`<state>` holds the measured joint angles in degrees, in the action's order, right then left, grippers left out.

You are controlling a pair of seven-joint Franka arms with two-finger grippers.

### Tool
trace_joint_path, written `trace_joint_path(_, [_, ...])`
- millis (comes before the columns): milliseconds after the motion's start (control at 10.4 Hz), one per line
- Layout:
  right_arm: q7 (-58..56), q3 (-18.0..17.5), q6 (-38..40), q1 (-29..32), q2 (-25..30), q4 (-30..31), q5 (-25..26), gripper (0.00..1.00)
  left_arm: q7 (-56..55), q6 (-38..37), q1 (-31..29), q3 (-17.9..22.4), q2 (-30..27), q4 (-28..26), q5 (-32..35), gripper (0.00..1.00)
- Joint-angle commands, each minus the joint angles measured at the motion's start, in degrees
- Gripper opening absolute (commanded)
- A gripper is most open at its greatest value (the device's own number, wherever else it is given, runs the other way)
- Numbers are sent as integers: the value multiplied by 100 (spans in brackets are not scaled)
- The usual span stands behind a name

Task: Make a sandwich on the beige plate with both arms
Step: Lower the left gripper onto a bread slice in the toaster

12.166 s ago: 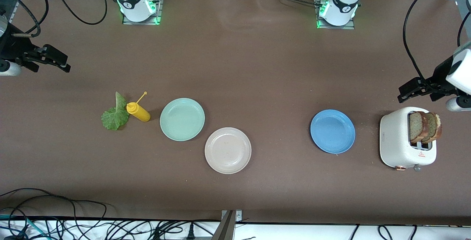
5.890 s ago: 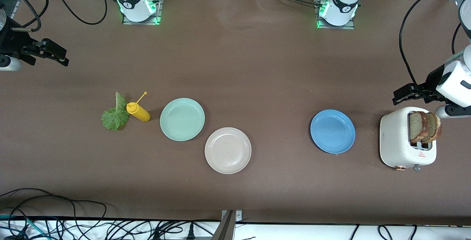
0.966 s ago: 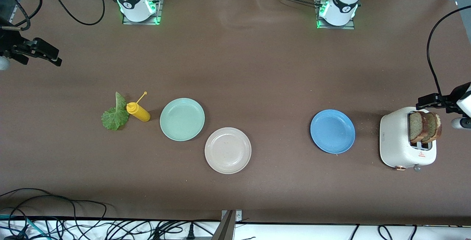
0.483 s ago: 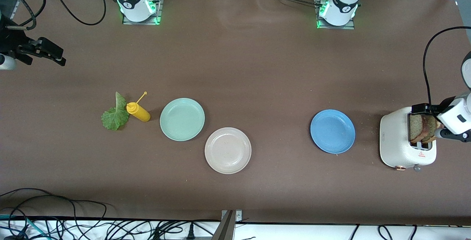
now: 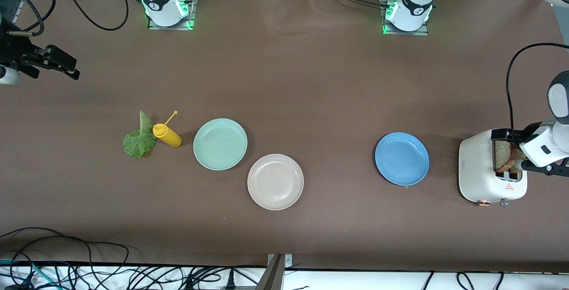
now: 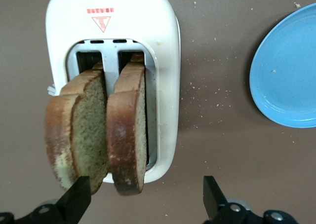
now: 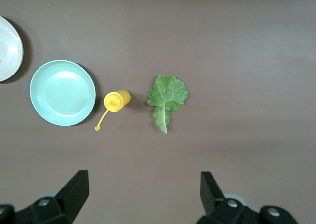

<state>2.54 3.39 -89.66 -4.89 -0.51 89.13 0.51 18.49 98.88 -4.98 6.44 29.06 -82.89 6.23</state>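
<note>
Two bread slices (image 6: 98,128) stand upright in the white toaster (image 6: 163,61) directly beneath my spread left hand (image 6: 143,204), broad faces parallel to my fingers, while my spread right hand (image 5: 53,61) waits above the lettuce leaf (image 7: 167,98) and the beige plate (image 5: 275,182) sits bare mid-tabletop.

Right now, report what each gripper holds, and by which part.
Nothing is held. The left gripper is open over the bread slices in the toaster, not closed on them. The right gripper waits open above the table, near the lettuce leaf.

Toaster (image 5: 482,170) glossy white plastic; bread slices (image 6: 98,130) coarse, porous; table (image 5: 311,85) matt brown; beige plate (image 5: 275,182) smooth, speckled.
</note>
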Motion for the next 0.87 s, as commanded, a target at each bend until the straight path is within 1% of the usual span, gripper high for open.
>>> trace_joint_path(0, [54, 12, 107, -12, -28, -124, -51, 100, 120, 78, -12, -29, 73, 124, 10, 100])
trace_joint_path(97, [45, 12, 107, -12, -28, -124, -60, 100, 120, 105, -12, -29, 125, 124, 10, 99])
trace_joint_path(193, [45, 12, 107, -12, -28, -124, -60, 100, 120, 166, -12, -29, 143, 124, 10, 88])
trace_joint_path(290, [62, 12, 107, -12, -28, -124, -60, 100, 129, 271, -12, -29, 144, 124, 18, 70])
trace_joint_path(386, [62, 4, 107, -12, -28, -124, -51, 100, 120, 298, -12, -29, 144, 124, 18, 44])
trace_joint_path(483, [62, -5, 107, -12, -28, -124, -51, 100, 120, 299, -21, -29, 144, 133, 18, 21])
trace_joint_path(579, [54, 4, 107, -12, -28, -124, -60, 100, 129, 307, -21, -20, 144, 133, 18, 4])
trace_joint_path(676, [62, 4, 107, -20, -28, -124, -60, 100, 129, 325, -21, -20, 135, 141, 27, 0])
trace_joint_path(772, [62, 4, 107, -12, -28, -124, -60, 100, 129, 351, -21, -20, 135, 211, 27, 0])
